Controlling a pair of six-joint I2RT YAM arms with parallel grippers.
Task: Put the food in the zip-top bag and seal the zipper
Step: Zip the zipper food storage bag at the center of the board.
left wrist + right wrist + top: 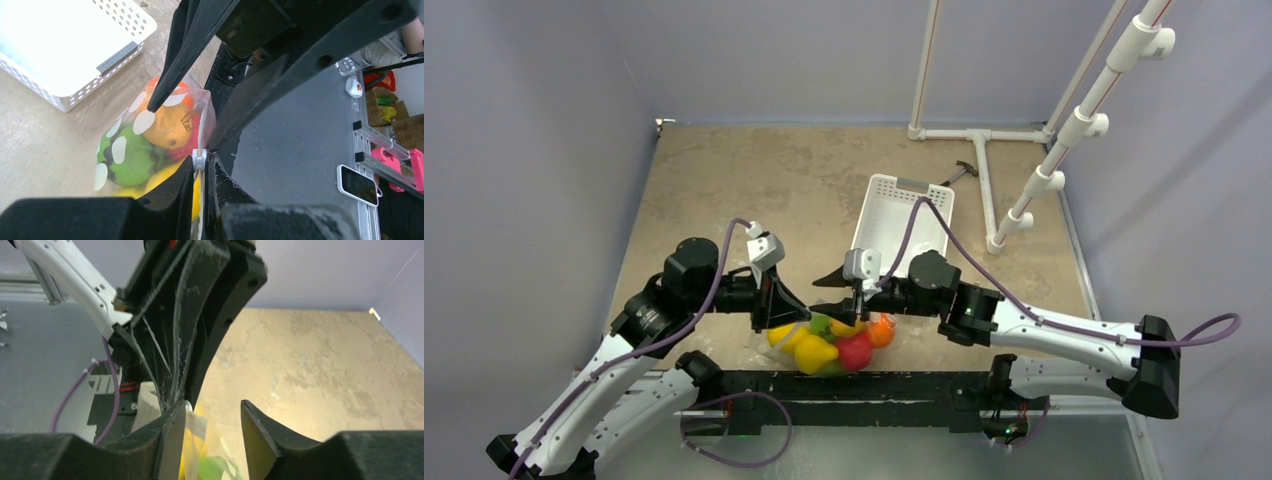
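Nearest me, at the front edge of the table [754, 190], the bag [776, 348] lies between both arms with the food [854, 350] inside it; I see no fruit loose. My left gripper [200, 165] is pinched tight on the zipper [202, 130] at the bag's mouth. My right gripper [212, 412] has its jaws apart, one finger touching the strip and gripping nothing. Loading looks done. I judge sealing is what's left, though I can't tell how much of the strip is pressed closed. Beyond, the basket [894, 190] sits on the mottled tan tabletop, then a white pipe frame [979, 150] and plain grey-violet walls [524, 150].
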